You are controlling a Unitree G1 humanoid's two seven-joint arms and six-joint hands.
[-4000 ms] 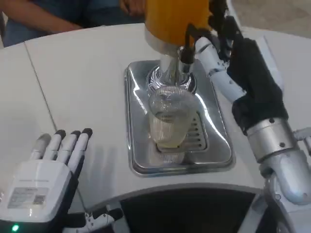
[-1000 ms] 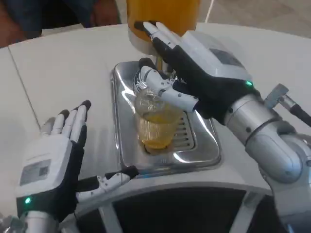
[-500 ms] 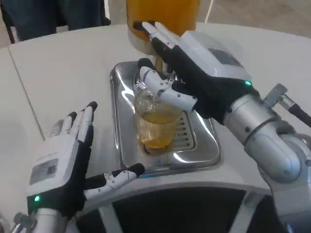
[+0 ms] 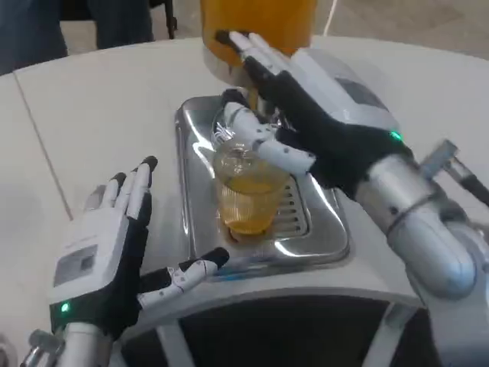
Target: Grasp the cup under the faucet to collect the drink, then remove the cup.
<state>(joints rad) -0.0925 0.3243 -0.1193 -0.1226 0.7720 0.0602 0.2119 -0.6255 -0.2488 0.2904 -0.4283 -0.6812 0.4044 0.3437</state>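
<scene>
White table [image 4: 99,99] fills most of the frame, with a dark gap along the bottom edge and a person's dark clothing at the upper left. At centre sits a shiny steel drip tray [image 4: 336,237] with a slotted grate. On the grate stands a clear ribbed cup [image 4: 246,200], upright and roughly half full of orange drink. Directly above it, at the top centre, is the orange dispenser [image 4: 260,23], its lower part hidden by the right hand.

Right hand [image 4: 306,115] reaches in from the right of the frame, over the tray. Its fingers [image 4: 244,47] stretch up toward the dispenser, and its thumb lies across the cup's rim; whether it grips anything cannot be told.

Left hand [image 4: 103,256] is at the lower left, over the table just beside the tray. It is spread wide and holds nothing, fingers pointing up the frame, thumb reaching right to the tray's front corner, apart from the cup. A green light glows near its wrist.
</scene>
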